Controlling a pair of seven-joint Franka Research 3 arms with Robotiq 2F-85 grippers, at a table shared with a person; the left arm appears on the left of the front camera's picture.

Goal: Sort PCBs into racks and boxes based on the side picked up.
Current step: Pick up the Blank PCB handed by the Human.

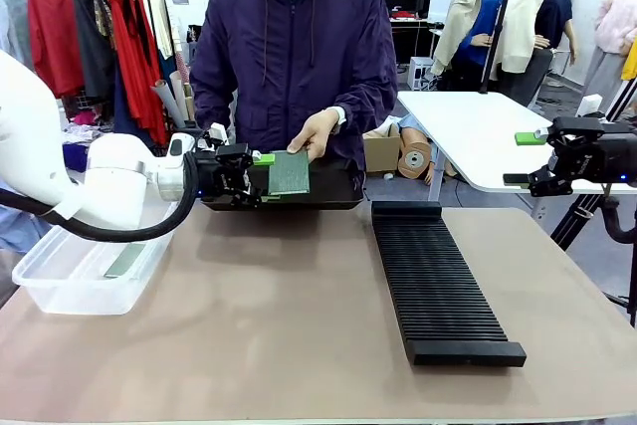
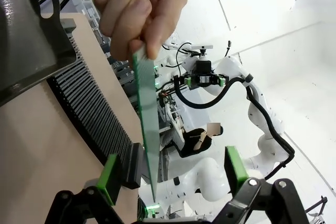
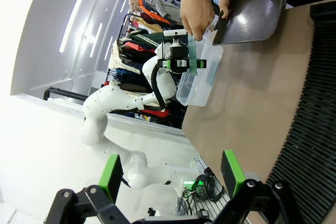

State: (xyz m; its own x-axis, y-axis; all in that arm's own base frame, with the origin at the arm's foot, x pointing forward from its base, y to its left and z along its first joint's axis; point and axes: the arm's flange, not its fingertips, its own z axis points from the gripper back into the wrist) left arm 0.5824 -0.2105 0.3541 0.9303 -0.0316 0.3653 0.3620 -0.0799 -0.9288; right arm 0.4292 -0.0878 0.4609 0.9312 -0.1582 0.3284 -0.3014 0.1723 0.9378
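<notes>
A person's hand [image 1: 314, 133] holds a green PCB [image 1: 289, 173] upright over the far edge of the table. My left gripper [image 1: 265, 178] is open at the board's left edge. In the left wrist view the PCB [image 2: 149, 129] stands edge-on between my green pads [image 2: 109, 179], touching neither. A second PCB [image 1: 124, 261] lies in the clear box [image 1: 50, 281] at the left. The long black slotted rack [image 1: 438, 281] lies right of centre. My right gripper [image 1: 545, 158] hangs open and empty, raised at the far right; its view shows the rack [image 3: 310, 129] below.
A smooth black tray [image 1: 333, 191] rests at the far edge in front of the person, just behind the held board. Between the box and the rack lies bare brown tabletop [image 1: 279, 316]. A white table [image 1: 478, 131] stands behind at the right.
</notes>
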